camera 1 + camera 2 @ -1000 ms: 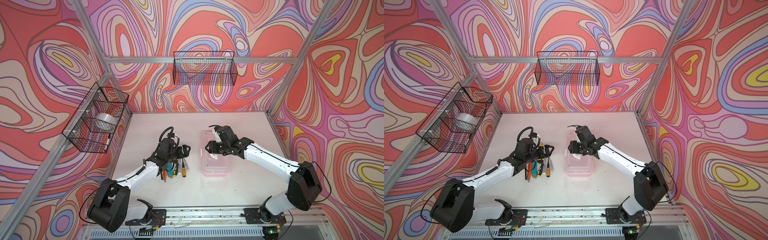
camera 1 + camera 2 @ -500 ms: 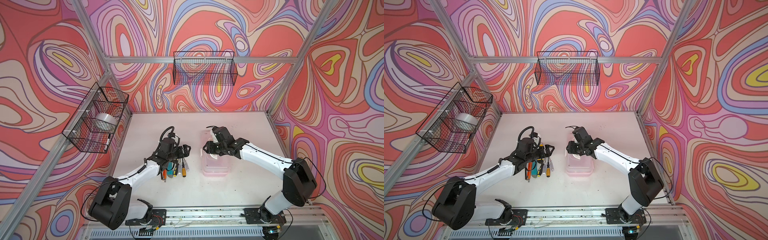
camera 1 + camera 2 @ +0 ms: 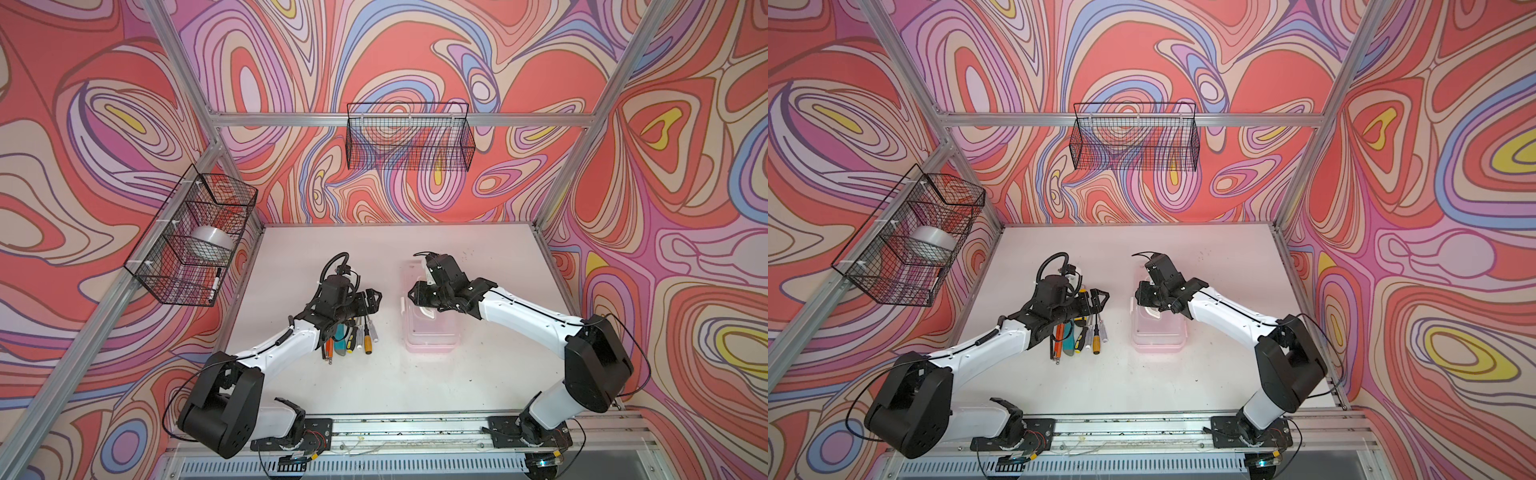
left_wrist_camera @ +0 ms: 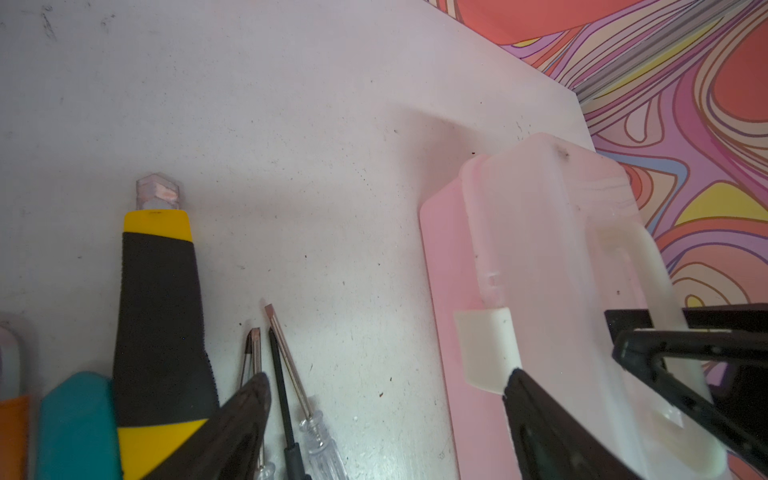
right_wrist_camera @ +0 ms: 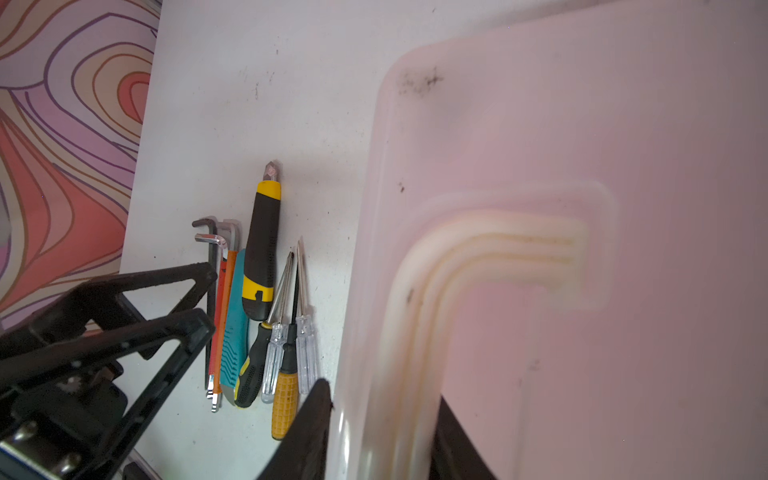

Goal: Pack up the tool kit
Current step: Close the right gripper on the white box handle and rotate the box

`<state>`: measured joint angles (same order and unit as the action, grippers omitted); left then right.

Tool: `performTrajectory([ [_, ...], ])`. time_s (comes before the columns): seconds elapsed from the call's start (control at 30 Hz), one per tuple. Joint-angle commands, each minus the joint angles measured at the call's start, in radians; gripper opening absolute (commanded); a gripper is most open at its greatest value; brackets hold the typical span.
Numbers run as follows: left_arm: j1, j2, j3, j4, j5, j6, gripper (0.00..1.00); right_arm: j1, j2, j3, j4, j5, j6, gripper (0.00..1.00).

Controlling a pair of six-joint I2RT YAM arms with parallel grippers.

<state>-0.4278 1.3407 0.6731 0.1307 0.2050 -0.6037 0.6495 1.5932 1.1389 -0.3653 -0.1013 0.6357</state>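
A row of tools [image 3: 351, 338] lies on the worktop [image 3: 374, 395]. Above their tips hangs the left claw [image 3: 372, 300], its fingers wide apart. Just beside stands the pink case [image 3: 432, 336]. The right claw [image 5: 384, 428] straddles its white handle [image 5: 498, 237]; I cannot tell whether it is clamped.

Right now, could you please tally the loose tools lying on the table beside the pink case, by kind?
Screwdrivers: 4
Knives: 2
Hex keys: 3, judging by the bent ends
Total: 9
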Motion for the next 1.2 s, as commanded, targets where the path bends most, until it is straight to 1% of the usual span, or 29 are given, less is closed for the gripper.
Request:
performTrajectory([
  [0.0, -0.005, 0.000, 0.023, 0.001, -0.013, -0.011, 0.89, 0.006, -0.011, -0.027, -0.019, 0.014, 0.004, 0.34],
  [0.07, -0.005, -0.004, 0.022, 0.000, -0.017, -0.012, 0.88, 0.006, -0.024, -0.031, -0.019, 0.024, 0.001, 0.25],
  [0.23, -0.006, -0.018, 0.013, -0.001, -0.027, -0.015, 0.88, 0.006, -0.064, -0.030, -0.031, 0.056, -0.006, 0.23],
  [0.3, -0.005, -0.021, 0.010, -0.003, -0.028, -0.015, 0.88, 0.004, -0.078, -0.024, -0.045, 0.071, -0.015, 0.09],
  [0.33, -0.006, -0.022, 0.010, -0.002, -0.026, -0.015, 0.88, 0.005, -0.085, -0.021, -0.051, 0.079, -0.022, 0.05],
  [0.37, -0.005, -0.023, 0.008, -0.003, -0.024, -0.016, 0.88, 0.003, -0.091, -0.022, -0.053, 0.084, -0.026, 0.00],
  [0.47, -0.005, -0.023, 0.005, 0.002, -0.024, -0.016, 0.88, -0.010, -0.112, -0.029, -0.051, 0.084, -0.028, 0.00],
  [0.57, -0.005, -0.024, 0.003, 0.007, -0.015, -0.024, 0.88, -0.036, -0.134, -0.050, -0.030, 0.059, -0.017, 0.00],
  [0.67, -0.005, -0.027, -0.003, 0.024, 0.005, -0.040, 0.88, -0.095, -0.175, -0.090, 0.014, -0.011, 0.011, 0.00],
  [0.8, -0.005, -0.034, -0.019, 0.066, 0.046, -0.064, 0.87, -0.190, -0.225, -0.135, 0.085, -0.147, 0.039, 0.00],
  [0.93, -0.005, -0.022, -0.025, 0.104, 0.088, -0.088, 0.86, -0.284, -0.236, -0.181, 0.184, -0.321, 0.085, 0.00],
  [1.03, -0.005, -0.014, -0.029, 0.130, 0.111, -0.103, 0.86, -0.329, -0.233, -0.228, 0.307, -0.448, 0.133, 0.00],
  [1.17, -0.005, -0.006, -0.039, 0.160, 0.128, -0.122, 0.86, -0.355, -0.207, -0.261, 0.421, -0.550, 0.186, 0.00],
])
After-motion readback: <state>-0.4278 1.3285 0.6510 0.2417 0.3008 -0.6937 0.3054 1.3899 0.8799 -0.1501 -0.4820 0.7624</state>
